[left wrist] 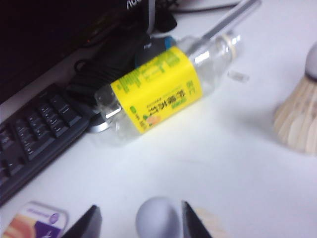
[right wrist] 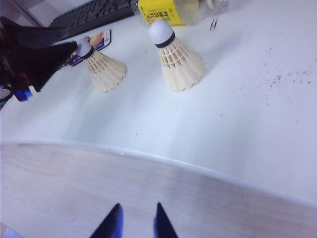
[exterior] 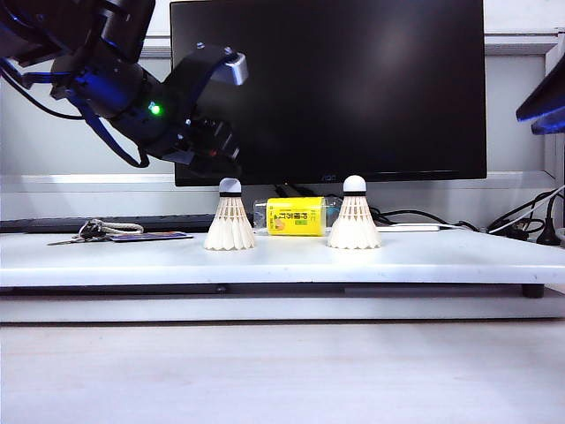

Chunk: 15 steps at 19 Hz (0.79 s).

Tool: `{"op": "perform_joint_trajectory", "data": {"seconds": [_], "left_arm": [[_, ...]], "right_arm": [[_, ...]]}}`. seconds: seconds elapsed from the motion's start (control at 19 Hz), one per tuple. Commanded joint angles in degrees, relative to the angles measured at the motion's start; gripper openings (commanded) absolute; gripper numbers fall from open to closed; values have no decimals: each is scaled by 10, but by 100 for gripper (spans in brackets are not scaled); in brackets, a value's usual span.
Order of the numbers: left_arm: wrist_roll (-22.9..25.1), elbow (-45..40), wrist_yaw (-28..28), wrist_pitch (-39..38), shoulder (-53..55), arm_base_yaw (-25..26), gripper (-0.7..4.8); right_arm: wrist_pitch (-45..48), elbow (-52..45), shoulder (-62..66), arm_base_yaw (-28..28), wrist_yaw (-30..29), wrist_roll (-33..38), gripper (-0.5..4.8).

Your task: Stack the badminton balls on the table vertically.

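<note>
Two shuttlecocks stand upright on the white table, cork tips up, apart from each other, with a yellow-labelled bottle lying on its side between and just behind them. The left shuttlecock sits to one side of the bottle, the right shuttlecock to the other. The left gripper hangs just above the left shuttlecock, jaws spread wide on either side of its cork tip, not touching it. The right gripper hovers over the bare wood in front of the table, well away from the bottle, its two fingers parted and holding nothing. A keyboard lies beside the bottle, under the black monitor.
</note>
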Motion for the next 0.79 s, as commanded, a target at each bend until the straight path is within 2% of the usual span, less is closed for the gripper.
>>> {"op": "perform_joint_trajectory", "data": {"seconds": [0.05, 0.26, 0.68, 0.79], "left_arm": [[-31, 1, 32, 16, 5, 1, 224], [-54, 1, 32, 30, 25, 1, 225], [-58, 1, 30, 49, 36, 5, 224], [-73, 1, 31, 68, 49, 9, 224]], "right_arm": [[5, 2, 9, 0, 1, -3, 90], [6, 2, 14, 0, -4, -3, 90], [6, 2, 13, 0, -4, -3, 90], [6, 2, 13, 0, -4, -3, 90]]}}
